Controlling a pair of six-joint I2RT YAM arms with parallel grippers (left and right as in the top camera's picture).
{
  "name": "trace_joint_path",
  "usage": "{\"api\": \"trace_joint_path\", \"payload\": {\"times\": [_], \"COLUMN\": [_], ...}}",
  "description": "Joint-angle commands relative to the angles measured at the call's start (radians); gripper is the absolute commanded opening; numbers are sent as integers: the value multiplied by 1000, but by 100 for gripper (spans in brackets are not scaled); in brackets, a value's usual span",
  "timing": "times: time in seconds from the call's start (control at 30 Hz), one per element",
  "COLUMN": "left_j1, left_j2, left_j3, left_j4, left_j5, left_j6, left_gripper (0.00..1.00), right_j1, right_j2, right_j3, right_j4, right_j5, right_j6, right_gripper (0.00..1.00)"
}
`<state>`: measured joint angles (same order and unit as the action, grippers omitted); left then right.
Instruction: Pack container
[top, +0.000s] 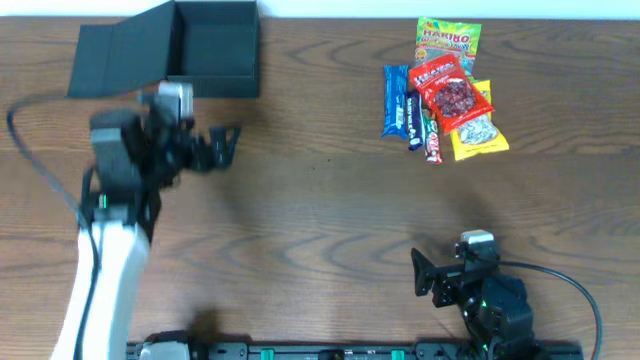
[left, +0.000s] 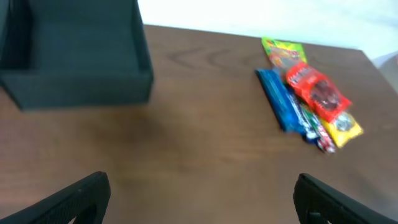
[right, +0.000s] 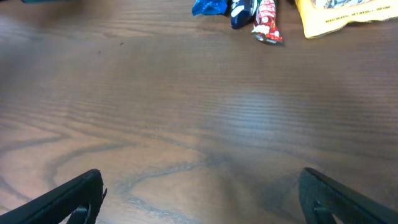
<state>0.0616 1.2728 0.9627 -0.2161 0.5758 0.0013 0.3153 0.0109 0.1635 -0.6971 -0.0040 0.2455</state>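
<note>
Yellow-green HARIBO bag (top: 447, 38) heads the far-right snack pile (top: 440, 100); other labels blur. Both the left pincer (top: 225, 147) and right pincer (top: 418, 275) gape empty.

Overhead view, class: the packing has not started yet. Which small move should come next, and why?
Probably the right end effector should advance toward the snack packets. It is open and empty, the packets lie ahead of it in the right wrist view, and the container stands open and appears empty.
</note>
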Motion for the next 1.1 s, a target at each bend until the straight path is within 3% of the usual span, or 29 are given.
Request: {"api": "trace_joint_path", "payload": {"times": [0.0, 0.17, 0.37, 0.67, 0.77, 0.83, 0.93, 1.07], "left_j1": [-50, -162, -180, -180, -180, -180, -180, -180], "left_j2": [182, 533, 840, 1031, 1056, 1063, 1063, 1063], "left_j3": [180, 565, 901, 998, 998, 998, 998, 998], "left_j4": [-32, -192, -284, -294, -293, -293, -287, -291], "left_j5": [-85, -255, -272, -350, -351, -352, -351, -351], "left_j6": [108, 236, 250, 246, 245, 220, 200, 173], "left_gripper": [95, 95, 95, 99, 88, 72, 61, 31], "right_j1": [-7, -7, -7, -7, -7, -7, -7, -7], "right_j2": [-5, -5, -5, -5, -5, -5, -5, -5], "right_j3": [-6, -6, -6, -6, -6, -6, -6, -6], "right_j4": [-2, -2, -2, -2, -2, -2, -2, -2], "right_j5": [6, 6, 6, 6, 6, 6, 6, 6], "right_j6": [12, 12, 12, 12, 12, 12, 12, 12], "right_gripper": [99, 99, 99, 99, 99, 99, 99, 99]}}
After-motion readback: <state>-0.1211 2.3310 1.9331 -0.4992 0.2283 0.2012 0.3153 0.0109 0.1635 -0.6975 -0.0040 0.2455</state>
